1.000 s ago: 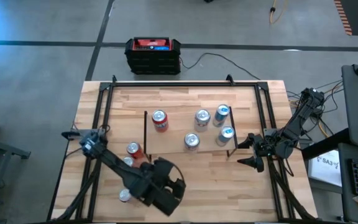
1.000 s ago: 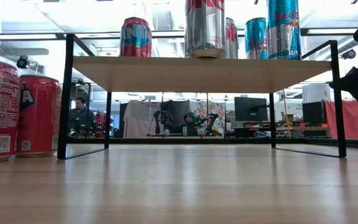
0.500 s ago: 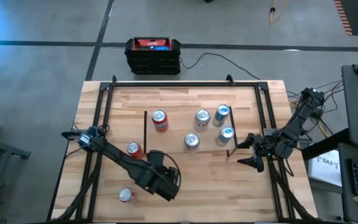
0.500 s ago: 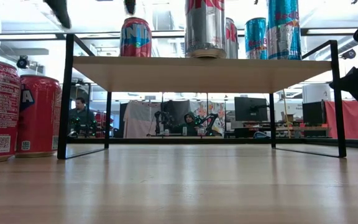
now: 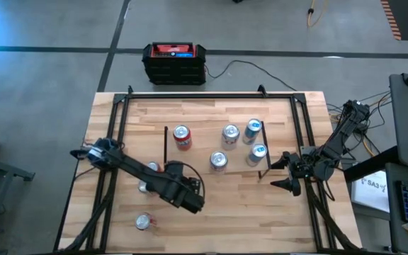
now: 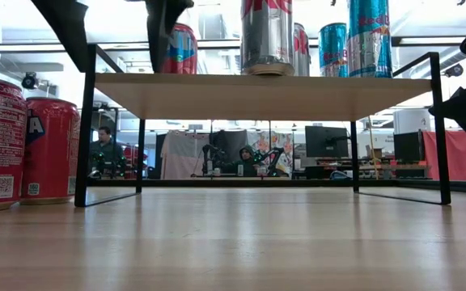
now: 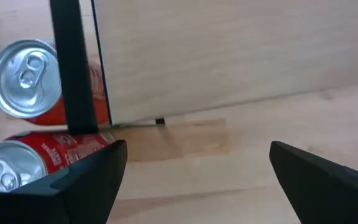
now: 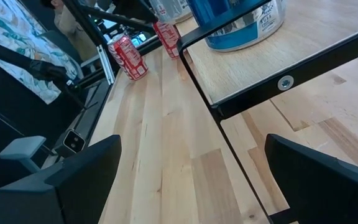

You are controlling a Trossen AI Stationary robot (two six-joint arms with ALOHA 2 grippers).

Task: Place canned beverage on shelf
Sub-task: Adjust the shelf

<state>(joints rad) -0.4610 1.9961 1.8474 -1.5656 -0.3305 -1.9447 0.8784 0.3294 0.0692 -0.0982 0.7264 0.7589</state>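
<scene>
**Left claw spread over the shelf's front-left corner**

The low light-wood shelf on thin black legs (image 5: 214, 145) stands mid-table on the big wooden tabletop with black rails (image 5: 211, 212). On its board stand five cans: a red-and-silver can (image 5: 182, 136) near the left end, a silver can (image 5: 218, 161) by the front edge, another silver can (image 5: 230, 133) behind it, and two blue-and-silver cans (image 5: 253, 129) (image 5: 258, 154) at the right end.

The left gripper (image 5: 184, 190) hangs above the shelf's front-left corner, fingers (image 7: 89, 180) spread wide and pinching nothing. Its wrist camera looks down on two red cans with silver tops (image 7: 27, 78) (image 7: 8, 174) standing on the tabletop just outside the shelf's left legs. A third red can (image 5: 143, 222) stands alone near the tabletop's front-left corner.

The right gripper (image 5: 283, 172) waits just off the shelf's right end, its fingers (image 8: 73, 177) also spread and empty.
</scene>
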